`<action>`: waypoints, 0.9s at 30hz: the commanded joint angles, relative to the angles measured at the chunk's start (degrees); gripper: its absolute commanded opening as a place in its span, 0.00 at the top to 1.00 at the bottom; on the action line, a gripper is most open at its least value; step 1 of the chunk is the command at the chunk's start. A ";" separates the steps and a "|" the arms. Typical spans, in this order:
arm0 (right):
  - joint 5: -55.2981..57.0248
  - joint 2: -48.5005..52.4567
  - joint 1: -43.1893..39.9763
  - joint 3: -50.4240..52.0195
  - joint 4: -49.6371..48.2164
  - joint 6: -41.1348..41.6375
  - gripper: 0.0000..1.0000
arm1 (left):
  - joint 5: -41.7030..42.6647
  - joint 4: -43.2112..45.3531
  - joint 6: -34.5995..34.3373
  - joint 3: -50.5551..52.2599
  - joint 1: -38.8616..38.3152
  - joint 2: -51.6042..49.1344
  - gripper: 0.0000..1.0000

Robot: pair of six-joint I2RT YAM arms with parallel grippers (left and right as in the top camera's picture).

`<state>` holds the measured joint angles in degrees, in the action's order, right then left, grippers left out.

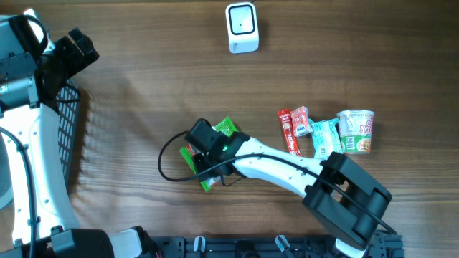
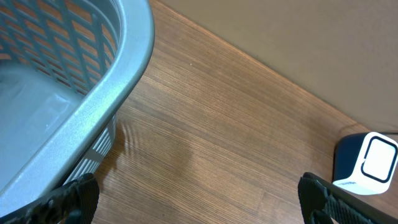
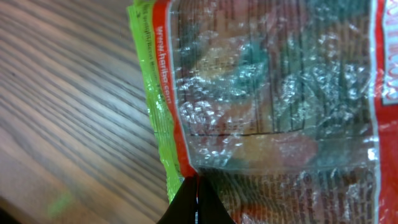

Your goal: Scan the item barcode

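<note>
Right wrist: right fingers (image 3: pixel 196 208) pinch the edge of the green-and-red crinkly plastic packet (image 3: pixel 280 93), likely to lift it toward the white cube scanner (image 1: pixel 242 27); left fingers (image 2: pixel 329 199) spread, idle.

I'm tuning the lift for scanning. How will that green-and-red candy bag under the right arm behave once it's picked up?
Probably floppy: the candy bag is thin crinkled film, so it may droop from the right pincer pinching its edge. Likely light, since only small sweets show through. The glossy film could slip.
</note>
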<state>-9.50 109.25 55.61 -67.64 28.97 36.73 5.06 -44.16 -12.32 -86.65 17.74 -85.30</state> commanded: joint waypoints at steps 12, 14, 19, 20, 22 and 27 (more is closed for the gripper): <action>3.82 -5.75 -9.27 -11.89 9.05 -17.73 0.00 | 0.46 0.11 -0.09 -0.74 0.11 0.20 0.00; 5.14 -6.08 -11.76 -11.85 12.52 -23.54 0.00 | 0.46 0.11 -0.09 -0.74 0.11 0.20 0.00; 13.46 -5.20 -14.34 -7.96 13.90 -27.69 0.00 | 0.46 0.11 -0.11 -0.74 0.11 0.20 0.00; 14.08 -4.79 -14.34 -7.72 13.86 -27.67 0.00 | 0.46 0.11 -0.11 -0.74 0.11 0.20 0.00; 14.62 -2.97 -14.34 -7.72 12.66 -27.69 0.00 | 0.46 0.11 -0.11 -0.74 0.11 0.20 0.00; 14.78 0.09 -14.34 -7.72 11.63 -27.78 0.00 | 0.46 0.11 -0.11 -0.74 0.11 0.20 0.00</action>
<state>3.99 106.87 41.15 -75.81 40.82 10.11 5.06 -44.14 -12.32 -86.65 17.74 -85.30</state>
